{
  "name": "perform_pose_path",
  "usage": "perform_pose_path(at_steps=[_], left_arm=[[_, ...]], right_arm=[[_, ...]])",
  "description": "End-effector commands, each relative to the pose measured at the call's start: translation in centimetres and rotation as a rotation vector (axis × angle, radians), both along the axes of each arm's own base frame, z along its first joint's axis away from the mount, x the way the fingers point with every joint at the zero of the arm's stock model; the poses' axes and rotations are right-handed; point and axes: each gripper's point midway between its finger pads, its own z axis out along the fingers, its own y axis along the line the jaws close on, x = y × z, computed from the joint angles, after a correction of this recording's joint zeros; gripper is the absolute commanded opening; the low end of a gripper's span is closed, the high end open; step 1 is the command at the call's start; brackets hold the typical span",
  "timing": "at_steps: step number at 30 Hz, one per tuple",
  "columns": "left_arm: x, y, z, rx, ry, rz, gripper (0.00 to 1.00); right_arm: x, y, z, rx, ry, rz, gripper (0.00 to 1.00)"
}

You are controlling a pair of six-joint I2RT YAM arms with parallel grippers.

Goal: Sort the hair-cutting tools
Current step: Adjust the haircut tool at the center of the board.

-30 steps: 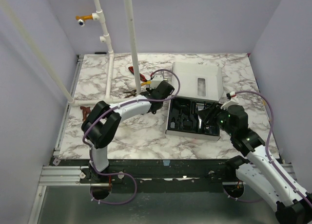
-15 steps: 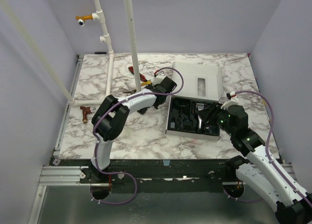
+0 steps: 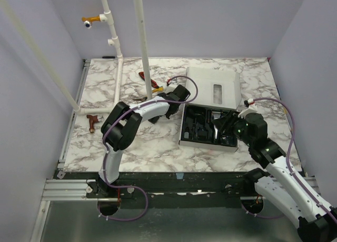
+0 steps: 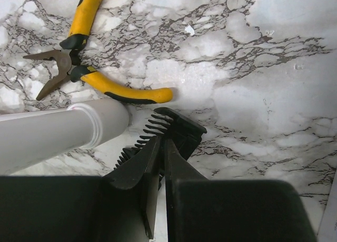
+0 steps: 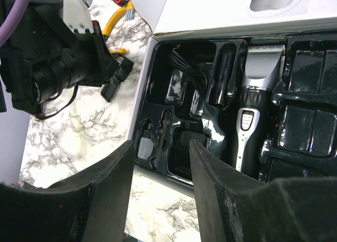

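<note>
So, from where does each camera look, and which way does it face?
Top external: high behind the bases, facing down on the table; both arms show.
Left wrist: on the left arm, facing a comb guard, yellow pliers and white pipe; the left tool shows, nearly closed.
Right wrist: on the right arm, facing the open case and clipper; the right tool shows, open.
Shared: both wrist views catch the pliers.

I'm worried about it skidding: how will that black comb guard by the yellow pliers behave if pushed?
Probably light: the comb guard looks like thin plastic. Likely to slide on the smooth marble table rather than roll. Its fine teeth may flex or snag.
</note>
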Motion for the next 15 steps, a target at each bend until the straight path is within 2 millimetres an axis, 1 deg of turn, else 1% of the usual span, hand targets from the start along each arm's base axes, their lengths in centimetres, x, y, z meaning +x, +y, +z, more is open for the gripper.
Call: perform_pose_path(at_steps=[1, 8, 15], left_arm=[[-0.7, -0.2, -0.7, 0.008, 0.057, -0.005, 0.06], [-1.3, -0.4, -0.8, 0.002, 0.102, -0.015, 0.05], [-3.0, -0.4, -1.3, -0.019, 0.143, -0.033, 0.04]], right_arm=[[0.0, 0.4, 0.3, 0.014, -0.014, 0.019, 0.49], [-0.2, 0.2, 0.4, 0.023, -0.016, 0.015, 0.49], [-0.5, 0.1, 0.6, 0.026, -0.018, 0.014, 0.49]])
